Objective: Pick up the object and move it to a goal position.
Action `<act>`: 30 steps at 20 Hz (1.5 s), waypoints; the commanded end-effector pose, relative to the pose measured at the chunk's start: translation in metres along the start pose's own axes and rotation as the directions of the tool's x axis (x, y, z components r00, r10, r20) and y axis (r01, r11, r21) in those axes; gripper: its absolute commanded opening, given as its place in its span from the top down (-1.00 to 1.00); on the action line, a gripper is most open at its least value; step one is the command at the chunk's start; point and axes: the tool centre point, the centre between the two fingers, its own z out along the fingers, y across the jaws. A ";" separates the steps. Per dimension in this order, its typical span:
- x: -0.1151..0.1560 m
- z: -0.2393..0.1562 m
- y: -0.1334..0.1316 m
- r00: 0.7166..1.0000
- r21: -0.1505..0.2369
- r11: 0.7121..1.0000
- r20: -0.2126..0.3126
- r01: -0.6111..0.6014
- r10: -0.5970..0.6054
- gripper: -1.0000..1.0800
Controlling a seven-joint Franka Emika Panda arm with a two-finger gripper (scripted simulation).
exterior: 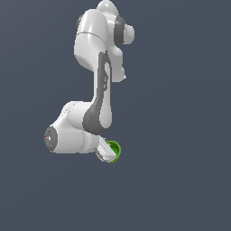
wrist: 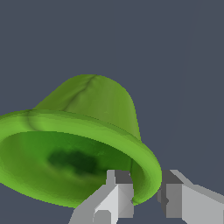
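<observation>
Green cup sits with its rim wall between my fingertips, one finger inside the hollow, one outside. My gripper is clamped on that rim. Off-centre hold; I judge slow carrying best, avoiding wrist swings.

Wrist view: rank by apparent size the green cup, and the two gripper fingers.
1. Bright green round cup, with its hollow darker-green inside, is largest by far, filling much of the frame.
2. The two grey-white gripper fingers and look about alike; both are cut off by the frame edge, so no ranking between them. One sits inside the rim, one outside.
</observation>
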 end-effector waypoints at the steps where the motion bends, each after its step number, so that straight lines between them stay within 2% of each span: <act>1: 0.000 0.000 0.000 1.000 0.000 1.000 0.000 0.000 0.000 1.00; 6: -0.002 0.001 -0.001 1.000 0.000 1.000 0.000 0.000 0.000 1.00; 11: -0.015 0.003 -0.010 1.000 0.000 1.000 0.000 0.000 0.000 1.00; 24: -0.105 0.021 -0.070 1.000 -0.001 1.000 0.000 0.000 0.000 1.00; 30: -0.126 0.025 -0.086 1.000 -0.001 1.000 0.001 0.000 0.000 1.00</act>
